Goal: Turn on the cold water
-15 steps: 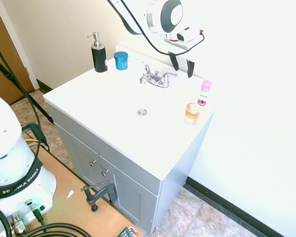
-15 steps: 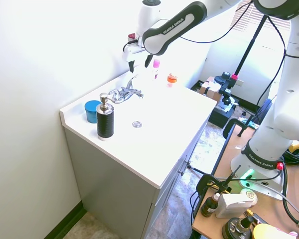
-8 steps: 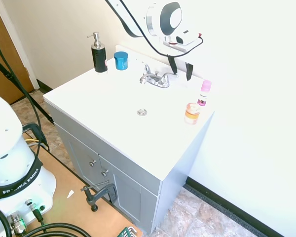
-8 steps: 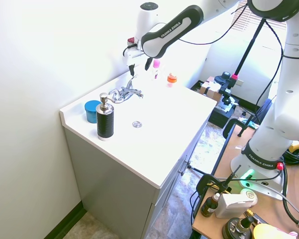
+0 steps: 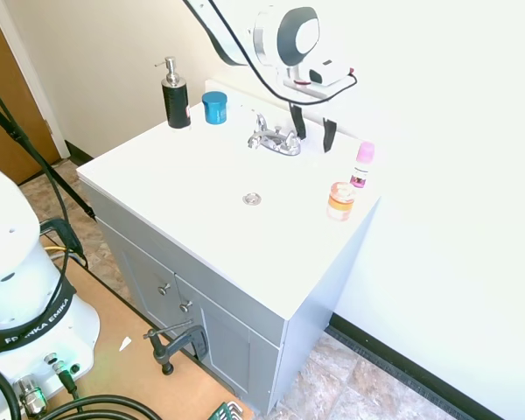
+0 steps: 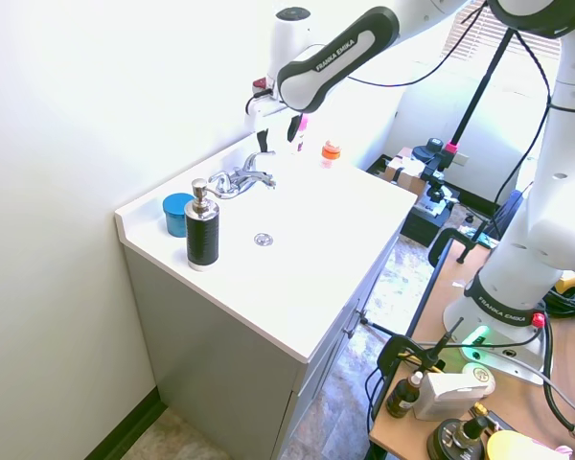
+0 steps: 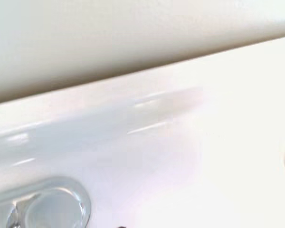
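Gripper point(image 5: 312, 129) lower (fingers spread) beside tap point(image 5: 296, 133)

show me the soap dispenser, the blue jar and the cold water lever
soap dispenser point(image 5: 175, 102), first exterior view, black body.
blue jar point(image 5: 214, 108), first exterior view, its side.
cold water lever point(image 5: 294, 137), first exterior view, chrome handle.

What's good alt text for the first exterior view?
The white arm's open gripper hangs just over the right-hand chrome lever of a dry faucet on a white vanity top. A black soap dispenser and blue jar stand at the back left.
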`<state>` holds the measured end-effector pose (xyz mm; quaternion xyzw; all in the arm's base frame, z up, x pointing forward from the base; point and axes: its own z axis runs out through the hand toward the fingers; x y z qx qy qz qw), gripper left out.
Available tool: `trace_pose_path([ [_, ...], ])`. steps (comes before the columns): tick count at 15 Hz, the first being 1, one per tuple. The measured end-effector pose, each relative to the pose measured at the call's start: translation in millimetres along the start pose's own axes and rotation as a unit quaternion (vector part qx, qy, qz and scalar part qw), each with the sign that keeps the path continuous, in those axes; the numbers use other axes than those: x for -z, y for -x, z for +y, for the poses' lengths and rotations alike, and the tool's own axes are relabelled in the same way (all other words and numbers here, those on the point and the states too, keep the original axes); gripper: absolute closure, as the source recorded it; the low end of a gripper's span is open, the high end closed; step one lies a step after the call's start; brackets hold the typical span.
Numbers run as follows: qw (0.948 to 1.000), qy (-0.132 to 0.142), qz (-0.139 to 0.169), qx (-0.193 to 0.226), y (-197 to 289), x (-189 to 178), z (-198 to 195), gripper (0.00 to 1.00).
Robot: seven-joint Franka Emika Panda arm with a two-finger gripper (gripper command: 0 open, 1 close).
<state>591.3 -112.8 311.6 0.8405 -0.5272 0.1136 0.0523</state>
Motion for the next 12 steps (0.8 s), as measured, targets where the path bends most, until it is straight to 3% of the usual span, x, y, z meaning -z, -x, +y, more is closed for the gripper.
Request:
trace_pose_path([
  [8,0.9986,-0.005,-0.053,0.004,26,17,23,0.00],
  [12,0.9957,-0.020,-0.089,0.016,51,58,55,0.00],
])
